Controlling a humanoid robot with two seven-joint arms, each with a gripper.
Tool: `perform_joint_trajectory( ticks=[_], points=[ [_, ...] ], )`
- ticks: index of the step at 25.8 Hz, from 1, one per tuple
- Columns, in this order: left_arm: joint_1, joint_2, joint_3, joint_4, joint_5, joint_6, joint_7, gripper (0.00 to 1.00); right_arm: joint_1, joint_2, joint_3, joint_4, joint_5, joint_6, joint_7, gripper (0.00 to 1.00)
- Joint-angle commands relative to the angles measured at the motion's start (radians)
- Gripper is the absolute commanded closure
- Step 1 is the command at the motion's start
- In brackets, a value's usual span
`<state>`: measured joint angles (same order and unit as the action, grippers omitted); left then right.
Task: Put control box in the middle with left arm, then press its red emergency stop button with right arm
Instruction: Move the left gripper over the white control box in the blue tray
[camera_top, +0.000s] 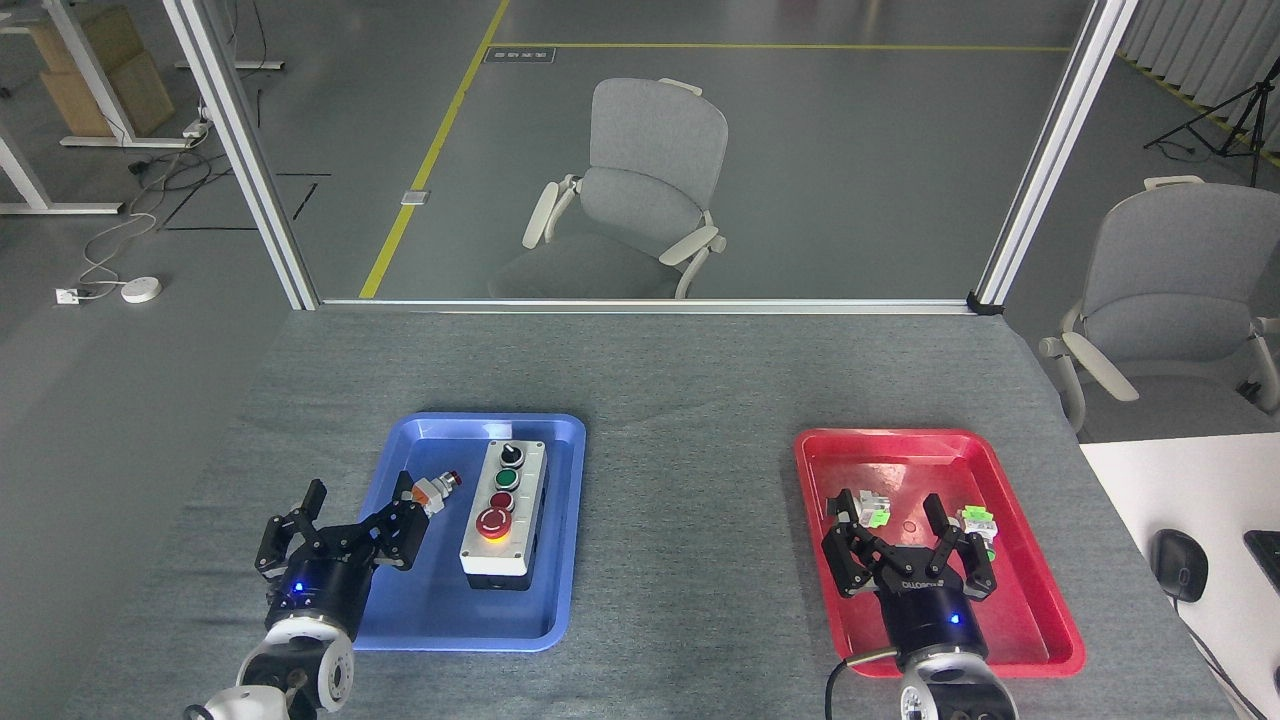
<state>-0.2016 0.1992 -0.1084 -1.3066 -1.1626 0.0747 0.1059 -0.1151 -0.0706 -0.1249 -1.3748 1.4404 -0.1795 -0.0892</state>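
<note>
Currently, as seen from the head:
Control box (505, 510): lying flat in the blue tray (560, 590), right of the tray's middle, long axis running 12 to 6 o'clock.
Red emergency stop button (493, 522): at the 6 o'clock end of the box's row, yellow ring beneath; small red button, green button and black knob lined up toward 12 o'clock.
Blue tray: on the grey counter (690, 500), at 9 o'clock from the counter's middle.
Loose push-button part (436, 488): in the blue tray, at 9 o'clock from the box, just beside the left fingertips.
Left hand (360, 505): released, fingers spread, over the tray's 9 o'clock rim, grasping nothing.
Right hand (892, 518): released, fingers spread, over the red tray (1040, 600), grasping nothing.
Red tray: at 3 o'clock on the counter, well apart from the blue tray, small white-and-green parts (868, 508) inside.
</note>
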Motion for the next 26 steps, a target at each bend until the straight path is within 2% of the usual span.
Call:
perform_joint_trajectory(
  ticks=[1, 4, 10, 16, 18, 21, 24, 26],
  points=[
    [0.019, -0.006, -0.001, -0.008, 0.004, -0.001, 0.003, 0.0, -0.008, -0.001, 0.001, 0.011, 0.002, -0.003, -0.001, 0.02],
    [0.041, -0.014, 0.003, -0.02, 0.008, -0.035, 0.061, 0.0, -0.005, 0.0, 0.001, 0.011, 0.002, -0.014, -0.001, 0.02],
    [0.067, -0.021, -0.004, -0.138, 0.009, -0.056, 0.066, 0.0, -0.003, 0.0, -0.001, 0.011, 0.002, -0.015, 0.002, 0.02],
    [0.229, -0.026, -0.048, -0.296, -0.015, -0.064, 0.112, 0.01, -0.003, 0.005, 0.001, 0.013, 0.0, -0.015, 0.006, 0.02],
    [0.237, -0.034, -0.106, -0.283, -0.107, -0.027, 0.112, 0.01, 0.002, 0.006, -0.001, 0.013, 0.0, -0.017, 0.006, 0.02],
    [0.235, -0.112, -0.175, -0.208, -0.347, 0.096, 0.095, 0.01, 0.002, 0.006, -0.005, 0.013, -0.002, -0.023, 0.006, 0.02],
    [0.231, -0.21, -0.181, -0.138, -0.396, 0.111, 0.06, 0.01, 0.002, 0.006, -0.012, 0.013, -0.002, -0.021, 0.005, 0.02],
    [0.217, -0.242, -0.18, -0.092, -0.402, 0.12, 0.031, 0.01, 0.003, 0.011, -0.016, 0.013, -0.003, -0.017, 0.005, 0.02]
  ],
)
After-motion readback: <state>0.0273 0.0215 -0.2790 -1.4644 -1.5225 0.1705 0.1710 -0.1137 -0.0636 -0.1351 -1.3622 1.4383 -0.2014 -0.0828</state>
